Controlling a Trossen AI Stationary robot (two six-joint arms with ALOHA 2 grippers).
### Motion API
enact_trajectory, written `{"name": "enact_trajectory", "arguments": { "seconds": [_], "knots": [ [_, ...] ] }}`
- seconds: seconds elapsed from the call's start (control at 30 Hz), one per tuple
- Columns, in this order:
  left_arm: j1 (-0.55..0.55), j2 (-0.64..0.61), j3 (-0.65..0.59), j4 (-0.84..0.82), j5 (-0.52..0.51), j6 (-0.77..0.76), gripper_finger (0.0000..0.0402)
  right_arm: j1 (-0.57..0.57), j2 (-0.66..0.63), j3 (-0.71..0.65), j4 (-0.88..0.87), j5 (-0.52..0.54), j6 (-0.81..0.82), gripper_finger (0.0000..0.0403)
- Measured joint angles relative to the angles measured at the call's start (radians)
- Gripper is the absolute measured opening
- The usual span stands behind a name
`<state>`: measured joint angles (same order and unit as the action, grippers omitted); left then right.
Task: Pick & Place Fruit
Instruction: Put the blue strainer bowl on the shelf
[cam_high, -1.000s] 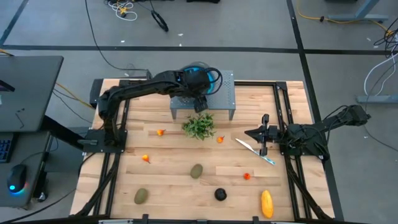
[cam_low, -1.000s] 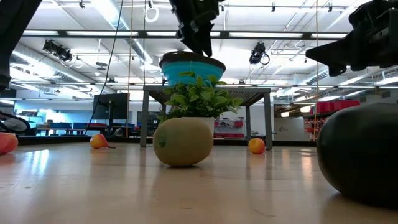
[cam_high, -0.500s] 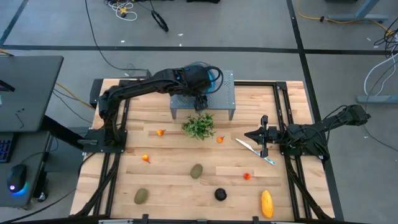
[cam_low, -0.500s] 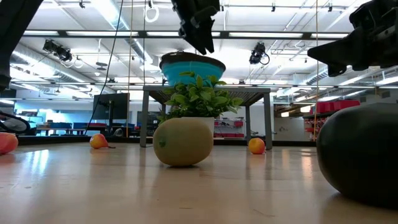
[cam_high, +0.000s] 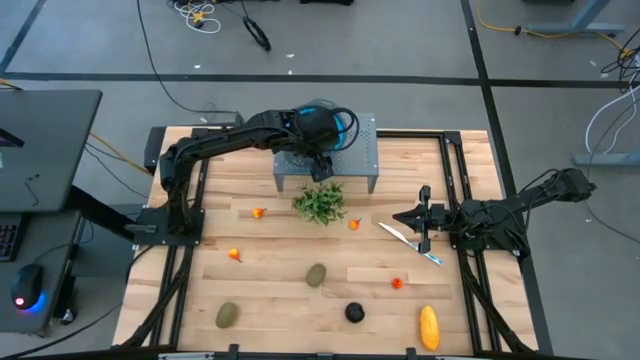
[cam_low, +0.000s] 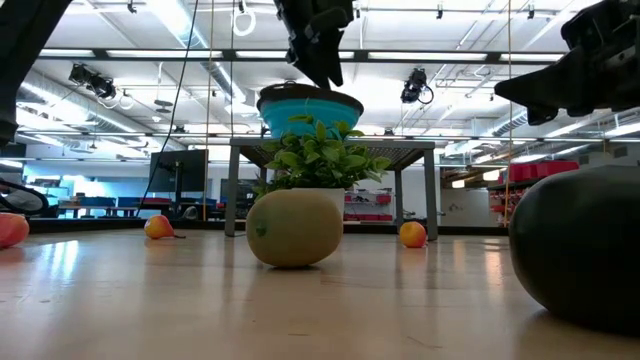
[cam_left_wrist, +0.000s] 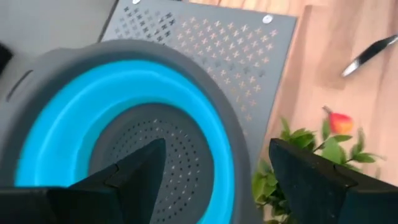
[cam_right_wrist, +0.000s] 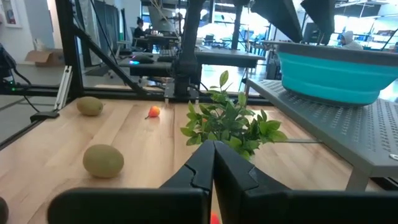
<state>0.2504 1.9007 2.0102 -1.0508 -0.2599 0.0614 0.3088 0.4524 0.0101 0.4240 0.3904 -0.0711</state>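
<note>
The left gripper (cam_high: 321, 168) is held over the blue colander (cam_left_wrist: 118, 124), which sits on the perforated grey stand (cam_high: 365, 150) at the far side of the table (cam_high: 470, 300). Its fingers (cam_left_wrist: 314, 174) are spread apart with nothing between them; only the colander's rim and perforated floor are seen in the gap. From this it is judged that a drop-off pass is ending or a new one is about to begin, and that the step in hand is the return for another piece of fruit.

Just beyond the left gripper, on the side away from the stand, the leafy plant tuft (cam_high: 320, 203) stands, with one small orange-red piece (cam_high: 353, 224) beside it and another (cam_high: 259, 212) to its other side. Farther off, a third small piece (cam_high: 235, 255), an olive-green oval (cam_high: 316, 274) and a small red piece (cam_high: 397, 283) are found. Farthest from it, a second green oval (cam_high: 228, 315), the black ball (cam_high: 354, 312) and the yellow oblong (cam_high: 429, 327) lie along the near edge.

The right gripper (cam_high: 424, 218) waits with its fingers together, empty, just beside the white knife (cam_high: 410, 244).

For the next move, the left gripper would need to be lifted clear of the colander's rim, carried past the plant tuft and lowered, jaws apart, over one chosen piece.
</note>
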Motion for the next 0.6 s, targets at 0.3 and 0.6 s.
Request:
{"name": "enact_trajectory", "arguments": {
  "seconds": [0.3, 0.6],
  "knots": [
    [0.0, -0.001, -0.106, 0.06, 0.005, 0.003, 0.0293, 0.0, 0.0, 0.0, -0.002, 0.0, 0.0, 0.0017],
    [0.001, -0.001, -0.15, 0.102, -0.058, 0.03, 0.0289, 0.0, 0.0, 0.0, -0.006, 0.0, 0.0, 0.0017]
  ]
}}
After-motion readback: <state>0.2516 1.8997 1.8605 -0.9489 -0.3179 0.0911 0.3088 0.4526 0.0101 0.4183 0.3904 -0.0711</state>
